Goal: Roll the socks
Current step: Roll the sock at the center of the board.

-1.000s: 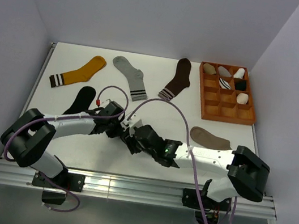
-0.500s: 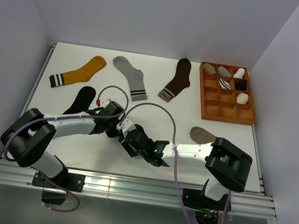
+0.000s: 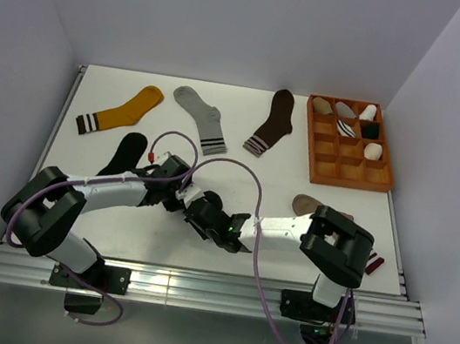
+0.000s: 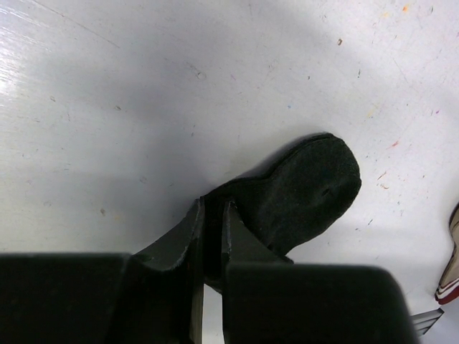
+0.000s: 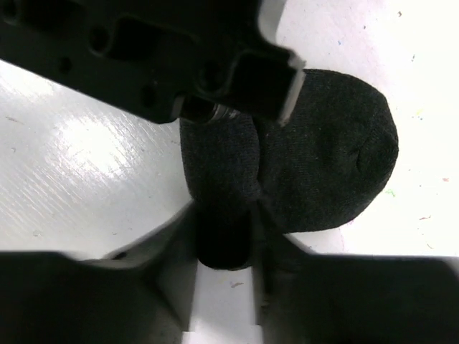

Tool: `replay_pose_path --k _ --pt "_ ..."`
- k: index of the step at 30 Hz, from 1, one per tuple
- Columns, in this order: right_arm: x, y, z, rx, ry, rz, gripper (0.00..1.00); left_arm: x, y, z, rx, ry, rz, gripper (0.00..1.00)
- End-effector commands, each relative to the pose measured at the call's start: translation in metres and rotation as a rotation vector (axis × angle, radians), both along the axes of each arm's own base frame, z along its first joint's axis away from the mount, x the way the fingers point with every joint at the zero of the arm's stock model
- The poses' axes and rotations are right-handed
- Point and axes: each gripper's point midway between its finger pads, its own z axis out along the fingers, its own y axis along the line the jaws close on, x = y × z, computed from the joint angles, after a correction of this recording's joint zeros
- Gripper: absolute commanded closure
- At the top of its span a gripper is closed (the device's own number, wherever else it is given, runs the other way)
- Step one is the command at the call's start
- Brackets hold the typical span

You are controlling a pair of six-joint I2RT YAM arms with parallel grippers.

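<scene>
My left gripper [image 4: 211, 215] is pinched almost closed on a fold of the black sock [image 4: 308, 186]. The right gripper [image 5: 224, 218] meets it head-on, with its fingers partway apart and pressed to either side of the bunched part. Both tips sit close together toward the near edge of the table. The flat toe runs out past my left fingertips, to the right, so I judge the roll must travel that way. From above, both grippers cover the sock, and I can't tell how much is rolled.
</scene>
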Motion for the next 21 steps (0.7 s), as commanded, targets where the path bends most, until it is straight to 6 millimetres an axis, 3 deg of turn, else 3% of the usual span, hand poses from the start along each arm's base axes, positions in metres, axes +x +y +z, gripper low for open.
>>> replay_pose_path --k 1,4,8,11,14,18,21 --pt "-0.009 -0.007 -0.017 -0.044 0.062 -0.006 0.8 -0.023 0.015 -0.019 0.083 0.086 -0.034 0.96" --pt "-0.012 -0.006 -0.016 -0.022 0.099 0.011 0.94 -0.02 0.017 -0.011 0.073 0.059 -0.012 0.81" --pt "-0.018 -0.009 -0.015 0.008 0.198 0.031 0.99 -0.013 0.023 0.005 0.06 0.002 0.046 0.5" --pt "-0.02 -0.009 -0.011 0.05 0.282 0.043 1.0 -0.008 0.029 0.019 0.05 -0.041 0.088 0.33" --pt "-0.026 -0.008 -0.009 0.1 0.409 0.069 1.0 -0.007 0.036 0.031 0.033 -0.078 0.134 0.25" --pt "-0.019 -0.008 -0.002 0.206 0.572 0.069 1.0 -0.01 0.039 0.035 0.006 -0.092 0.153 0.23" --pt "-0.026 -0.007 -0.004 0.253 0.71 0.086 1.0 -0.014 0.035 0.035 -0.018 -0.081 0.131 0.23"
